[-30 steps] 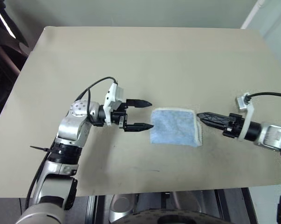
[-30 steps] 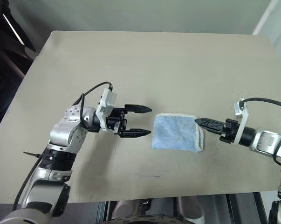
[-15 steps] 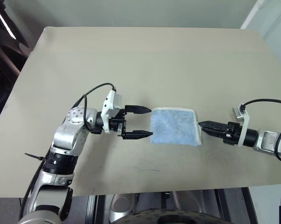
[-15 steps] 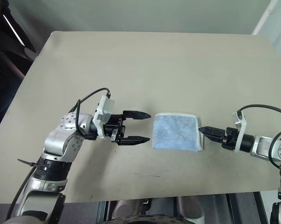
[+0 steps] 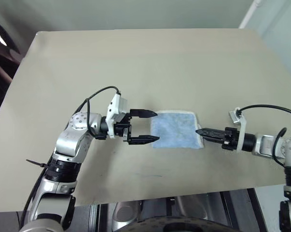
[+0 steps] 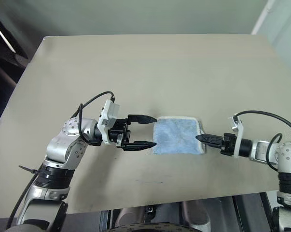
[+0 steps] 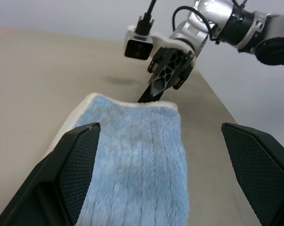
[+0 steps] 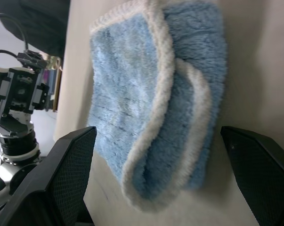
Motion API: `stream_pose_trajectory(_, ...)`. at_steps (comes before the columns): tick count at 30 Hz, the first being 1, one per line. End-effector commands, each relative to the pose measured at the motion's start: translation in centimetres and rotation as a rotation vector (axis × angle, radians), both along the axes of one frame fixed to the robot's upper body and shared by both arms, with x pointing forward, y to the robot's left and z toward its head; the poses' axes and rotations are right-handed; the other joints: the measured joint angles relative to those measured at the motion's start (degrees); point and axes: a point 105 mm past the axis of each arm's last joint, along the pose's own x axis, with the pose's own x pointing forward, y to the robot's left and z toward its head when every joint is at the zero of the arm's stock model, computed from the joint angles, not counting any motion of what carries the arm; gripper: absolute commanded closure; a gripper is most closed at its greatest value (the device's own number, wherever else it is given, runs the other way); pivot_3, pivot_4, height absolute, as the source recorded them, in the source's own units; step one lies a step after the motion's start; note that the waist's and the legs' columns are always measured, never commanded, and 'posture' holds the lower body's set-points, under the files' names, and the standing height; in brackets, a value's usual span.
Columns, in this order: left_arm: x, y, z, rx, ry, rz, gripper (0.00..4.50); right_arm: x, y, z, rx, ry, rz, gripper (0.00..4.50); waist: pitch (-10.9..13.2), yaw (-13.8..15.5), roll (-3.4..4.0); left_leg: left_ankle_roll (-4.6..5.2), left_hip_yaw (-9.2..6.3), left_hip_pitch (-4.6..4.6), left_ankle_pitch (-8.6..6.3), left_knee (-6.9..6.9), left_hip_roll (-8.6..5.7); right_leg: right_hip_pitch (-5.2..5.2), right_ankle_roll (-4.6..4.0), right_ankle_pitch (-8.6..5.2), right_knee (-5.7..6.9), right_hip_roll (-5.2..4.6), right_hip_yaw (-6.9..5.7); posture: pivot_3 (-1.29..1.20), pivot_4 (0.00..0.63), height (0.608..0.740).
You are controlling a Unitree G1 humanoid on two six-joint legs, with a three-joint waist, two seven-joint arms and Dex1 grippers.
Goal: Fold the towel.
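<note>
On the table [image 5: 135,58], folded fluffy terry towel [image 5: 175,131].

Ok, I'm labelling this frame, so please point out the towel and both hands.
towel [image 5: 175,130], left eye view, middle of the blue top layer.
left hand [image 5: 152,126], left eye view, midway between its open fingertips.
right hand [image 6: 199,137], right eye view, at its fingertips by the towel's edge.

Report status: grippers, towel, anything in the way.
Left gripper open, at the towel's left edge, holding nothing. Right gripper open, tips at its right edge. Towel lies folded on the table. Nothing in the way.
</note>
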Motion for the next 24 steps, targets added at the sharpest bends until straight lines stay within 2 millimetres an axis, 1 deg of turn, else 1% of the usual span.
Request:
stream_pose_trajectory(1, -0.2, 0.0, 0.6, -0.004, -0.039, -0.017, 0.05, 0.0, 1.9, -0.6, 0.017, 0.027, 0.068, 0.00, 0.00, -0.16, 0.00, -0.03, -0.03, 0.03, 0.02, -0.01, 0.02, 0.00, -0.04, 0.03, 0.03, 0.04, 0.00, 0.00, 0.150, 0.733)
stream_pose_trajectory(5, -0.2, 0.1, 0.5, 0.000, -0.042, -0.015, 0.05, 0.4, 3.0, -0.9, 0.028, 0.033, 0.099, 0.00, 0.00, -0.22, 0.00, -0.14, -0.05, 0.11, 0.11, -0.02, 0.17, 0.01, -0.19, 0.12, 0.09, 0.15, 0.00, 0.00, 0.150, 0.733)
stream_pose_trajectory(7, -0.2, 0.2, 0.4, 0.001, -0.045, -0.011, 0.05, 0.5, 3.7, -0.7, 0.040, 0.028, 0.126, 0.00, 0.00, -0.42, 0.01, -0.16, -0.05, 0.17, 0.11, -0.02, 0.21, 0.03, -0.25, 0.16, 0.09, 0.19, 0.01, 0.00, 0.150, 0.733)
stream_pose_trajectory(12, -0.1, 0.3, 0.3, 0.001, -0.048, -0.003, 0.05, 0.3, 4.3, -0.3, 0.063, 0.029, 0.160, 0.00, -0.02, -0.52, 0.05, -0.17, -0.07, 0.20, 0.11, -0.09, 0.28, -0.01, -0.37, 0.17, 0.11, 0.28, 0.01, 0.00, 0.150, 0.733)
stream_pose_trajectory(13, -0.1, 0.3, 0.2, 0.002, -0.048, -0.001, 0.00, 0.1, 4.3, -0.5, 0.065, 0.036, 0.164, 0.40, -0.02, -0.51, 0.05, -0.19, -0.06, 0.19, 0.11, -0.11, 0.27, -0.02, -0.37, 0.16, 0.10, 0.28, 0.01, 0.00, 0.150, 0.733)
stream_pose_trajectory(14, -0.1, 0.3, 0.2, 0.002, -0.049, 0.000, 0.00, 0.1, 4.4, -0.5, 0.066, 0.041, 0.168, 0.62, -0.02, -0.51, 0.05, -0.21, -0.07, 0.19, 0.10, -0.11, 0.28, -0.02, -0.38, 0.14, 0.09, 0.28, 0.01, 0.00, 0.150, 0.733)
stream_pose_trajectory(18, -0.4, 0.2, 0.1, -0.003, -0.045, 0.000, 0.00, -0.4, 4.7, -0.8, 0.068, 0.051, 0.190, 2.00, -0.02, -0.46, 0.07, -0.31, -0.05, 0.11, 0.04, -0.12, 0.28, -0.09, -0.36, 0.05, 0.06, 0.27, 0.01, 0.00, 0.150, 0.733)
stream_pose_trajectory(20, -0.5, 0.1, 0.0, -0.003, -0.044, 0.001, 0.00, -0.3, 4.6, -0.6, 0.079, 0.050, 0.182, 2.70, -0.01, -0.35, 0.08, -0.34, -0.04, 0.05, 0.03, -0.11, 0.28, -0.13, -0.34, -0.01, 0.05, 0.26, 0.01, 0.00, 0.150, 0.733)
stream_pose_trajectory(21, -0.5, 0.1, 0.0, -0.002, -0.045, 0.002, 0.00, -0.2, 4.6, -0.6, 0.082, 0.047, 0.178, 2.95, -0.01, -0.28, 0.08, -0.35, -0.04, 0.03, 0.02, -0.11, 0.28, -0.15, -0.34, -0.02, 0.05, 0.26, 0.01, 0.00, 0.150, 0.733)
stream_pose_trajectory(23, -0.4, 0.1, 0.0, -0.003, -0.051, 0.008, 0.00, 0.0, 4.3, -0.5, 0.083, 0.032, 0.160, 3.74, -0.02, -0.21, 0.06, -0.35, -0.03, -0.01, 0.02, -0.11, 0.28, -0.18, -0.33, -0.02, 0.04, 0.25, 0.01, 0.00, 0.150, 0.733)
stream_pose_trajectory(24, -0.3, 0.0, 0.0, -0.003, -0.055, 0.010, 0.00, 0.0, 4.2, -0.4, 0.082, 0.028, 0.156, 4.04, -0.03, -0.22, 0.05, -0.35, -0.03, 0.00, 0.02, -0.11, 0.28, -0.16, -0.33, -0.02, 0.02, 0.26, 0.01, 0.00, 0.150, 0.733)
